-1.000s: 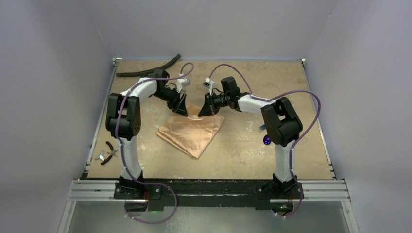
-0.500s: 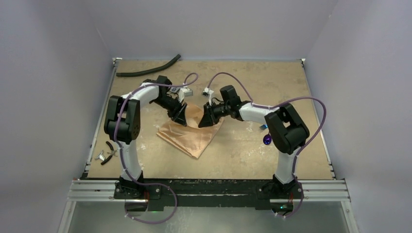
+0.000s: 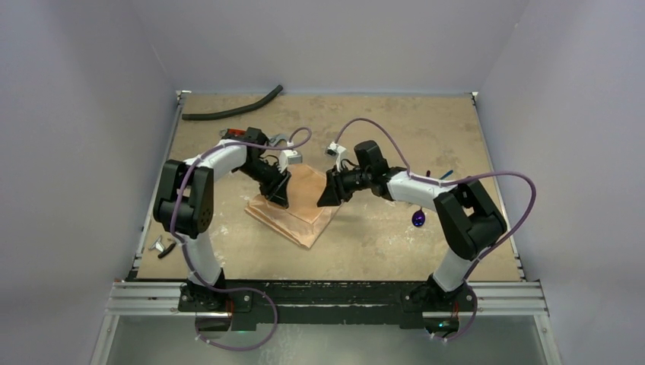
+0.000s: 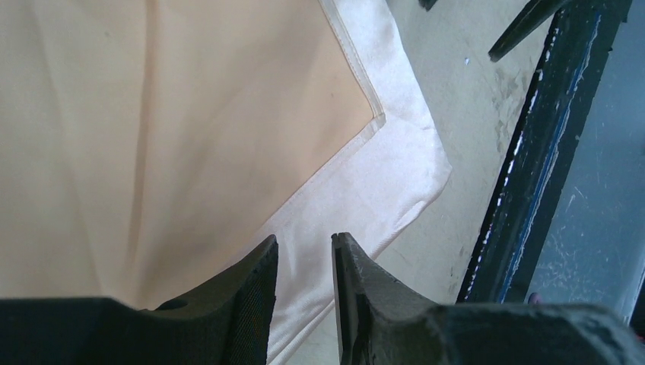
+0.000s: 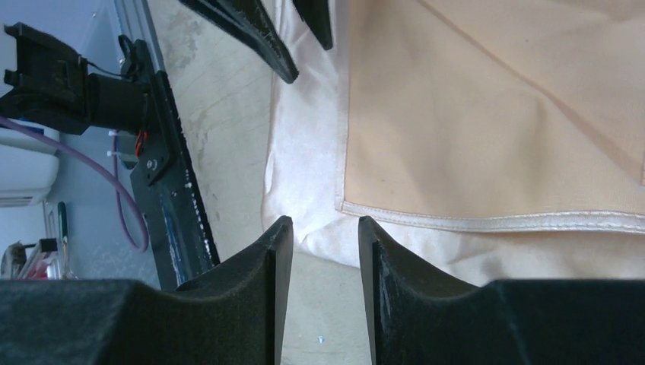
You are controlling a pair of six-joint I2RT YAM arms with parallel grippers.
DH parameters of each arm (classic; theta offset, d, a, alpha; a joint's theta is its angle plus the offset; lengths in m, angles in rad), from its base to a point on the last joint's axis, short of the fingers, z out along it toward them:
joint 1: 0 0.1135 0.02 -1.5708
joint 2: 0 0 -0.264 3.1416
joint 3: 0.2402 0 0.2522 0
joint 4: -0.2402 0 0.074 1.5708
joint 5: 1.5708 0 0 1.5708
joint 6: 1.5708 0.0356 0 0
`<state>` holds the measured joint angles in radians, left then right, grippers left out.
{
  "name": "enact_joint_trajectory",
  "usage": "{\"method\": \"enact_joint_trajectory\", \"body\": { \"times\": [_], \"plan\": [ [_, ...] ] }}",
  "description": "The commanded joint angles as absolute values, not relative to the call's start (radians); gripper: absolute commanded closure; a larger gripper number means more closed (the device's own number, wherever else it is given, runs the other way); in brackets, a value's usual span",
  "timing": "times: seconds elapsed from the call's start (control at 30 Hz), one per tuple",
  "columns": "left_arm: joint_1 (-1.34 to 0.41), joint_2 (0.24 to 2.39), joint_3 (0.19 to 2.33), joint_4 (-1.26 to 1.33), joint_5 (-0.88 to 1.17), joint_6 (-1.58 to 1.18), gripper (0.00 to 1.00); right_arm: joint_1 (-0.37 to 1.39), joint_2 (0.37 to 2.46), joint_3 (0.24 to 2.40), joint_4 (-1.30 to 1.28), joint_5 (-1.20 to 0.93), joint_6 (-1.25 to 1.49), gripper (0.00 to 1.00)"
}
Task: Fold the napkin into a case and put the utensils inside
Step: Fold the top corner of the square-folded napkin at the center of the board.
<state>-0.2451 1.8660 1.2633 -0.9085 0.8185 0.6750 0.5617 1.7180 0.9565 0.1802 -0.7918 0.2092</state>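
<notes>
Right hand (image 3: 329, 199) has let the corner go and stands half open, left hand (image 3: 278, 199) narrowed yet empty, so the napkin (image 3: 303, 219) lies doubled on the tabletop (image 3: 380, 129), one fold further along.

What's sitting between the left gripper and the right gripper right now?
Only the folded peach napkin, which spans the gap between the left gripper and right gripper; the top view shows it.
</notes>
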Motion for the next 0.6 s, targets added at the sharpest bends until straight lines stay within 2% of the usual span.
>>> {"method": "enact_joint_trajectory", "body": {
  "times": [0.0,0.1,0.27,0.37,0.57],
  "plan": [
    [-0.251,1.803,1.242,-0.892,0.808,0.703,0.68,0.56,1.677,0.959,0.157,-0.663,0.268,0.57],
    [-0.25,1.768,1.247,-0.913,0.783,0.715,0.63,0.576,1.691,0.985,0.108,-0.516,0.354,0.53],
    [-0.231,1.735,1.269,-0.973,0.745,0.745,0.58,0.789,1.655,1.007,0.053,-0.174,0.376,0.5],
    [-0.178,1.753,1.3,-1.021,0.747,0.761,0.57,0.86,1.645,1.001,0.068,-0.021,0.329,0.51],
    [-0.062,1.797,1.293,-1.045,0.727,0.772,0.56,0.902,1.724,1.069,0.044,0.039,0.216,0.51]
  ]
}}
